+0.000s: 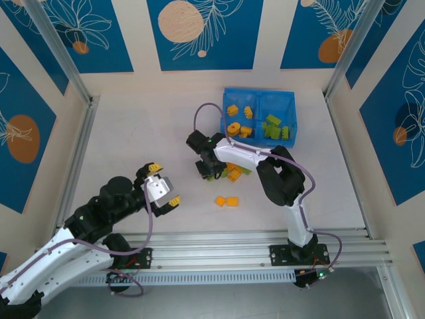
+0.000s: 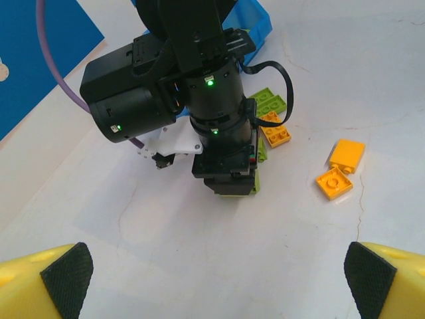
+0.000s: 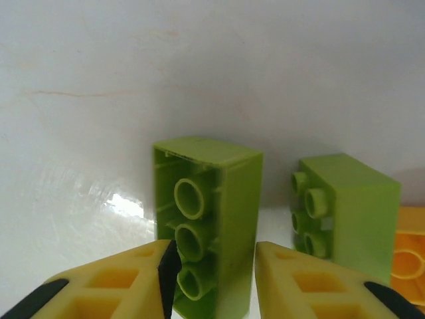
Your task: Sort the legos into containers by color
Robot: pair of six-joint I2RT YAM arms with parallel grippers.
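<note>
Pickup of a lime green brick (image 3: 211,199) is in hand: the jaws of the right gripper (image 1: 208,171) are open around its sides as it stands on the surface mid-scene. Next, I judge, it needs gripping, lifting and carrying to the far blue tray (image 1: 259,91), into the right compartment with the greens. The left gripper (image 1: 165,184) hangs released, near left.

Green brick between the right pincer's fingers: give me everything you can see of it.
The lime-green brick is glossy, rectangular plastic, its hollow underside with three round tubes turned toward the wrist camera. It sits on the white table, inside the right pincer, whose yellow, black-padded fingers flank two of its sides; firm contact can't be confirmed. Another green brick stands beside it, apart.
</note>
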